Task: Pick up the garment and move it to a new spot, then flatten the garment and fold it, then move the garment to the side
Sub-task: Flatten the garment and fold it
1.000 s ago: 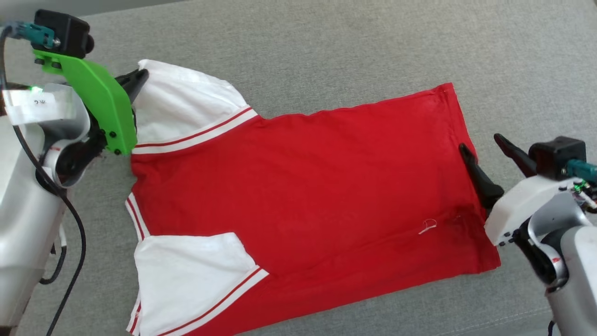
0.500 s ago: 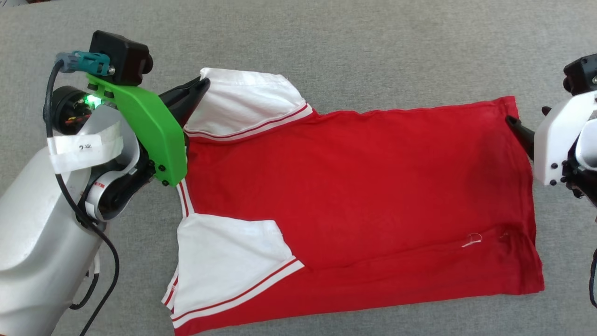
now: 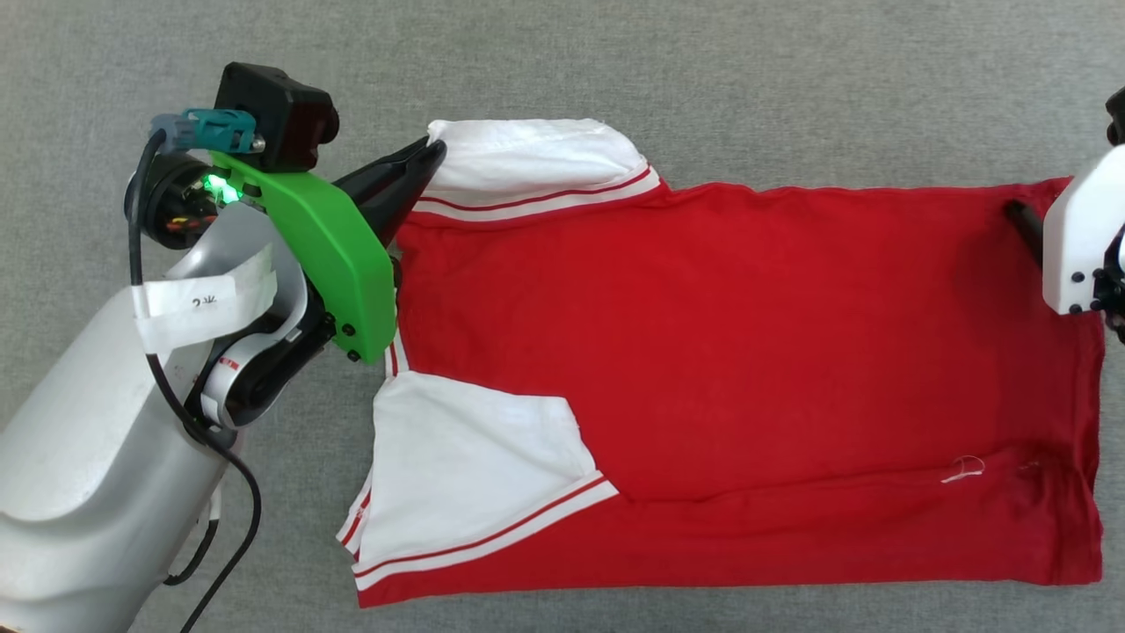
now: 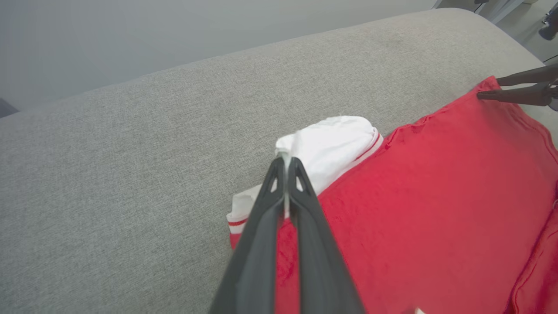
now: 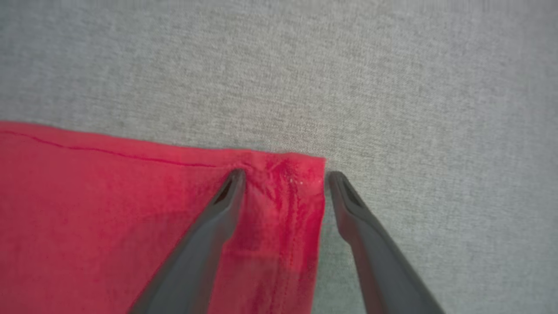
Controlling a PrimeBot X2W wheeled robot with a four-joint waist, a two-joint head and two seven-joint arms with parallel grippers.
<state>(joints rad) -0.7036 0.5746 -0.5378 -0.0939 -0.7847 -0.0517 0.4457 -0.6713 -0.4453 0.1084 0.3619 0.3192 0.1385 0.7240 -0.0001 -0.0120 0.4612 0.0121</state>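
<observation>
One wrist view shows left end effector (image 4: 285,162) clenching the garment (image 4: 414,209); another, right end effector (image 5: 283,175) released.

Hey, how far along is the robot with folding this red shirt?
Done: the garment lies spread flat on the grey cushion, near sleeve folded onto the red body. In hand: the left gripper is shut on the far sleeve; the right gripper stands open astride the hem corner. Left: finish folding, then move it aside.

Home-like room: grey fabric sofa (image 4: 130,144)
</observation>
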